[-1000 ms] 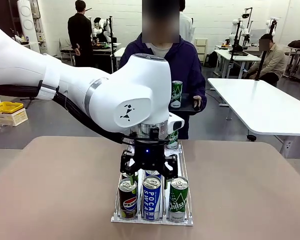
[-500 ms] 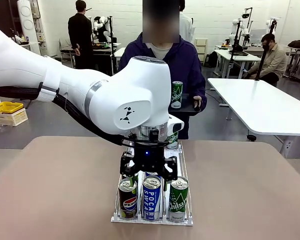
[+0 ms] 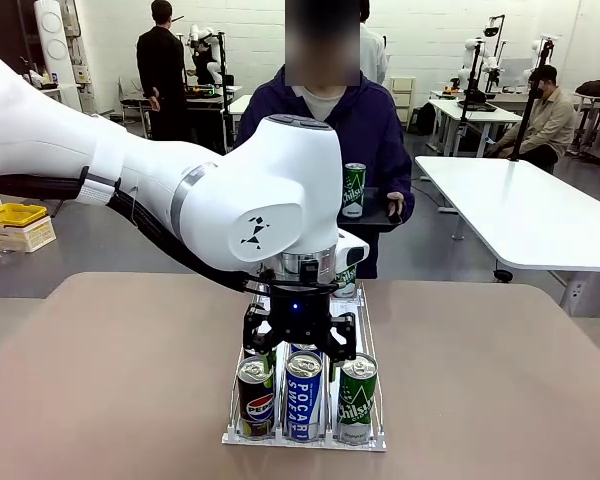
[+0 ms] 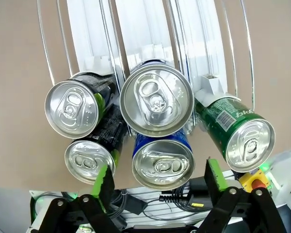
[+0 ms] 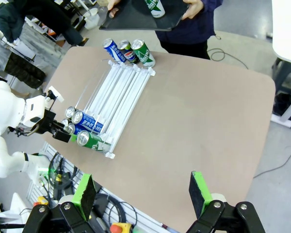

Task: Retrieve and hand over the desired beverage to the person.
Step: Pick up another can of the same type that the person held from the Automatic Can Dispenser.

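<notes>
1. Left hand (image 3: pixel 298 350): hangs over near end of rack (image 3: pixel 280 441), fingers spread wide either side of blue Pocari Sweat can (image 3: pixel 303 395), no contact visible.
2. Right hand (image 5: pixel 141 187): sits high above surface (image 5: pixel 208 111), fingers apart, grips nothing.
3. Front row of rack: Pepsi can (image 3: pixel 256 398), the Pocari Sweat can, Chilsung can (image 3: pixel 357 398), all standing.
4. Person (image 3: pixel 370 120): stands at far side, holds dark tray (image 3: pixel 372 222) bearing one green can (image 3: pixel 353 189), upright.

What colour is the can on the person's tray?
Green with white lettering; the can shows best in the front view.
</notes>
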Controlling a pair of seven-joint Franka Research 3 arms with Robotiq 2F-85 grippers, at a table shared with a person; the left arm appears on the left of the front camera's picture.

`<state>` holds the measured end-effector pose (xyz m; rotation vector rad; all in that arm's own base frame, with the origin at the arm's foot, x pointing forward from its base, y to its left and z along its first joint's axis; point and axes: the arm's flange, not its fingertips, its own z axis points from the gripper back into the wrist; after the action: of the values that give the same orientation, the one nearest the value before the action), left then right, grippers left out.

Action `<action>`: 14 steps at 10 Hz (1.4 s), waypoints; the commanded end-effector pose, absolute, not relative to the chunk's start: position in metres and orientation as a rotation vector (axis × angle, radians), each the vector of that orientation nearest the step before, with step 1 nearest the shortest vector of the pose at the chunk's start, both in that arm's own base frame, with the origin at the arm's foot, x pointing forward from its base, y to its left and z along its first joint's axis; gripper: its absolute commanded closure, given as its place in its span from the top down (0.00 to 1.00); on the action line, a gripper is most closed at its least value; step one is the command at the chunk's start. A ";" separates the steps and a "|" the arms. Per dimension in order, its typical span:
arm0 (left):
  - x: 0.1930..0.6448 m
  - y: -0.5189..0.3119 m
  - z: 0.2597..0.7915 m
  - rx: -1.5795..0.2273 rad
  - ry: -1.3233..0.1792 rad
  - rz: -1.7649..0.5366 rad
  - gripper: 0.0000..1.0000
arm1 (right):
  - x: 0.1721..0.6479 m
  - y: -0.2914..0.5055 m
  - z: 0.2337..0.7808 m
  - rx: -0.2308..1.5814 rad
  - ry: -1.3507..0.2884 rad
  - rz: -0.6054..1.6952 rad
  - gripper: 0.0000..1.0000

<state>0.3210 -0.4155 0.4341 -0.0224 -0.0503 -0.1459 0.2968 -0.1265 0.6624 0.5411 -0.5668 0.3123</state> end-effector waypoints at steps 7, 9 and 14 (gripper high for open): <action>0.319 -0.413 0.428 -0.025 -0.058 -0.192 0.00 | 0.301 -0.128 0.662 0.533 -0.567 0.318 1.00; 0.319 -0.413 0.428 -0.024 -0.052 -0.193 0.00 | 0.301 -0.128 0.662 0.533 -0.567 0.318 1.00; 0.301 -0.412 0.549 0.048 -0.088 -0.170 0.50 | 0.301 -0.128 0.662 0.533 -0.567 0.318 1.00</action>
<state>0.3049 -0.4164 0.5104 0.0225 -0.0573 -0.1791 0.2968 -0.1265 0.6624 0.5412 -0.5666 0.3122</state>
